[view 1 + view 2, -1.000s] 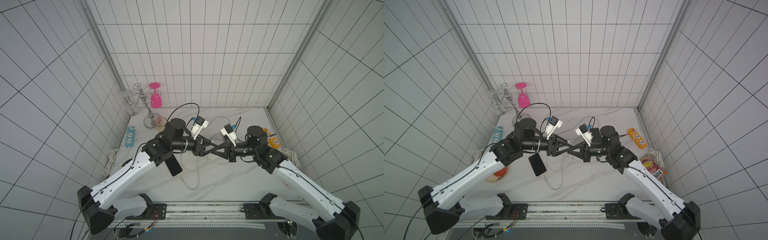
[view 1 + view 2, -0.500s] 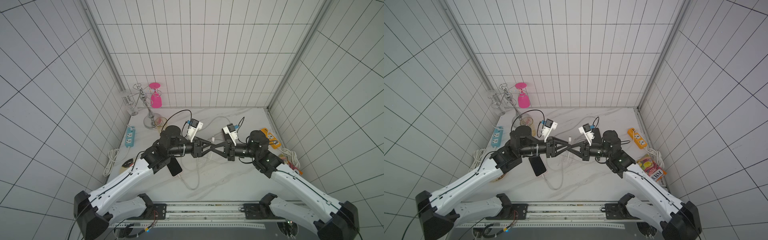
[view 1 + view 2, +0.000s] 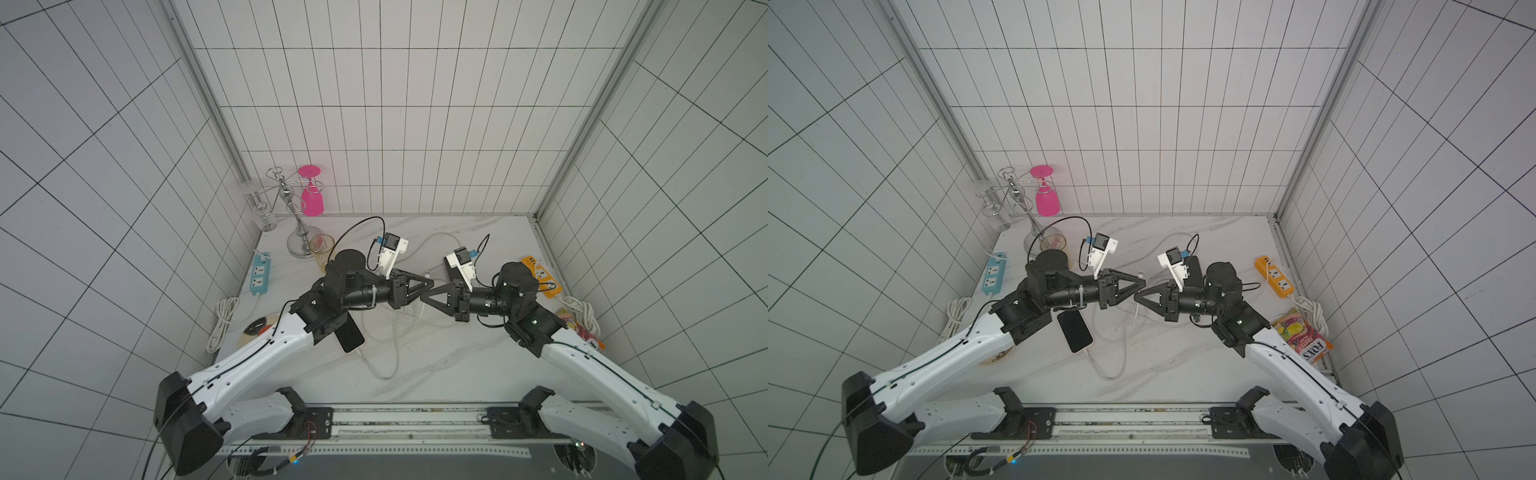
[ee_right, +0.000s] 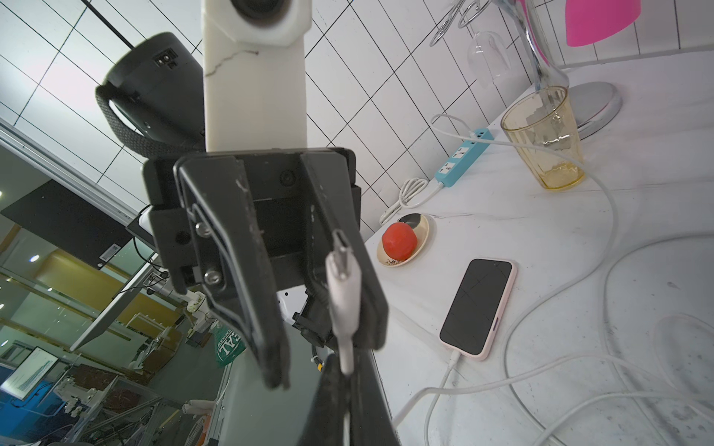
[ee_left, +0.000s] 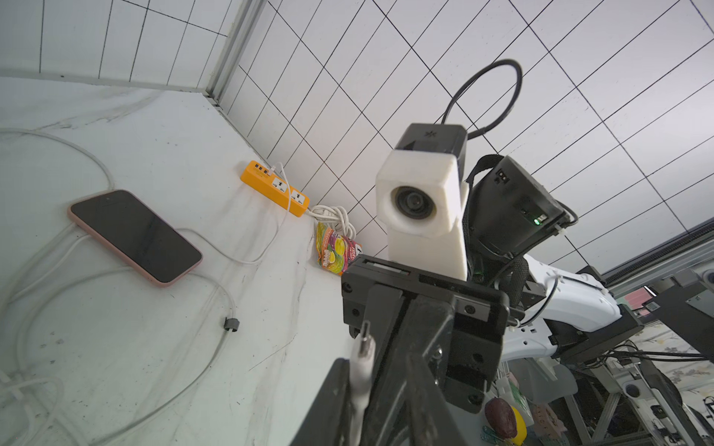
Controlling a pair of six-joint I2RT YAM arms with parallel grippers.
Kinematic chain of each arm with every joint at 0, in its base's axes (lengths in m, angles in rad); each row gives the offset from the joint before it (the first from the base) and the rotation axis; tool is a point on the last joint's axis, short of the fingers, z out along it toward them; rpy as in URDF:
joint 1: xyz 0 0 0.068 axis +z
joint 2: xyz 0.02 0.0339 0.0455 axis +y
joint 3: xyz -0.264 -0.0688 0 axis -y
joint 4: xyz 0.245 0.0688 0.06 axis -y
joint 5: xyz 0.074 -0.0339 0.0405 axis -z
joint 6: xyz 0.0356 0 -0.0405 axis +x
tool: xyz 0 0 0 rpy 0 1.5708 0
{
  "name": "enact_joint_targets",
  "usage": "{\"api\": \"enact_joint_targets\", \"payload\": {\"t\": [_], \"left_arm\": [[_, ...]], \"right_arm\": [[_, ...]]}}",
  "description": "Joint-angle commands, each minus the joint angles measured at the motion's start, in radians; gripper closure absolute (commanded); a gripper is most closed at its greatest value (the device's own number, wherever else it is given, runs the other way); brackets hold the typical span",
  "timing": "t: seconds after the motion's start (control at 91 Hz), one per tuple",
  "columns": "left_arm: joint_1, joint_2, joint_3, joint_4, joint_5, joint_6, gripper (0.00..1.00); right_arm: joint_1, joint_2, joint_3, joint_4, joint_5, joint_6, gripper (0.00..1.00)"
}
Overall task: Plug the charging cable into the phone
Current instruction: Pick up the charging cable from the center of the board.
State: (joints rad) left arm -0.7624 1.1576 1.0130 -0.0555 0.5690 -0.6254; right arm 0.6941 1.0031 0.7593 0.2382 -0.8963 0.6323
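Narrower than a second ago, the left gripper (image 3: 428,285) stands part-spread around the plug (image 4: 342,266), taking it over for a squarer hold, I judge. My right gripper (image 3: 423,298) pinches the charging cable (image 4: 345,357) just behind it. One phone (image 3: 1075,330) lies at 8 o'clock of them, a second phone (image 5: 135,235) at 2.

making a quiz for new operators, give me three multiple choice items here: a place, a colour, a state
1. Where is the orange power strip? A on the right arm's side B table middle C on the left arm's side
2. Colour of the left-side power strip? A blue B green C black
3. The right end effector is A wide open B shut on the cable plug C out of view
Key: 1A, it sits far right in both top views; 2A, its body is light blue; 3B, the plug's cord runs into its closed grip.
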Motion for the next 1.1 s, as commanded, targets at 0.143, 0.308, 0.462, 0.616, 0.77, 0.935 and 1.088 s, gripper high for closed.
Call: {"api": "enact_joint_targets", "payload": {"t": [0.143,0.308,0.462,0.616,0.77,0.935,1.088], "left_arm": [[-0.01,0.002,-0.014,0.037,-0.007,-0.004,0.85],[-0.012,0.009,-0.014,0.038,-0.009,-0.007,0.87],[-0.015,0.01,-0.016,0.036,-0.011,-0.007,0.94],[-0.017,0.01,-0.012,0.022,-0.016,0.0,1.0],[-0.017,-0.023,0.006,-0.064,-0.056,0.063,1.0],[-0.017,-0.087,0.005,-0.162,-0.076,0.155,1.0],[-0.017,-0.171,-0.03,-0.179,-0.078,0.218,1.0]], "right_arm": [[0.004,-0.015,-0.002,0.036,0.008,0.007,1.0],[0.004,-0.018,-0.005,0.037,0.008,0.008,1.0],[0.005,-0.02,-0.008,0.035,0.012,0.008,1.0],[0.004,-0.021,-0.007,0.029,0.017,0.004,1.0],[-0.009,-0.045,0.028,-0.143,0.069,-0.076,0.54],[-0.065,-0.121,0.011,-0.222,0.091,-0.112,0.39],[-0.118,-0.194,-0.011,-0.229,0.076,-0.088,0.38]]}}
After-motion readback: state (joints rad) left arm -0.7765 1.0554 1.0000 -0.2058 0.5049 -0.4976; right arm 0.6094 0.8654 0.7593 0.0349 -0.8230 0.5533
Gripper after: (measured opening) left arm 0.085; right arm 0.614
